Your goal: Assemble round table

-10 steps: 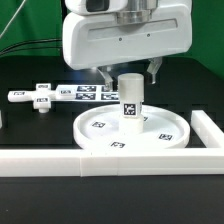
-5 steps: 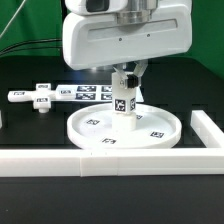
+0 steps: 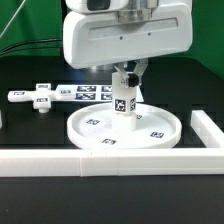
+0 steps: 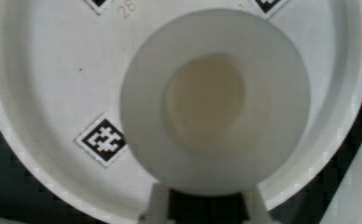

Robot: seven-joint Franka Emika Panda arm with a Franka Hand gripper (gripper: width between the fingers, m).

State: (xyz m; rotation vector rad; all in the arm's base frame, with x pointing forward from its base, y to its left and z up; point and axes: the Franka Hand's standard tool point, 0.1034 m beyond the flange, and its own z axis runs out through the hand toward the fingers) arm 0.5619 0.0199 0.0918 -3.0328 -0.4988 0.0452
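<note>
The large rimmed round disc (image 3: 125,127) lies flat on the black table, and its tagged face shows in the wrist view (image 4: 62,110). The short cylinder leg (image 3: 124,100) stands upright on the disc a little behind its middle; the wrist view shows its round end (image 4: 213,100). My gripper (image 3: 124,76) is above the disc with its fingers by the leg's upper part, fully shut. The cross-shaped base (image 3: 38,97) lies on the table at the exterior view's left, away from the gripper.
The marker board (image 3: 88,93) lies behind the disc. A long white border bar (image 3: 110,162) runs along the front, and another (image 3: 206,128) stands at the exterior view's right. A green wall is behind.
One second ago the fingers were open by the leg's upper part. They have since shut fully, and disc and leg have shifted slightly toward the exterior view's left.
</note>
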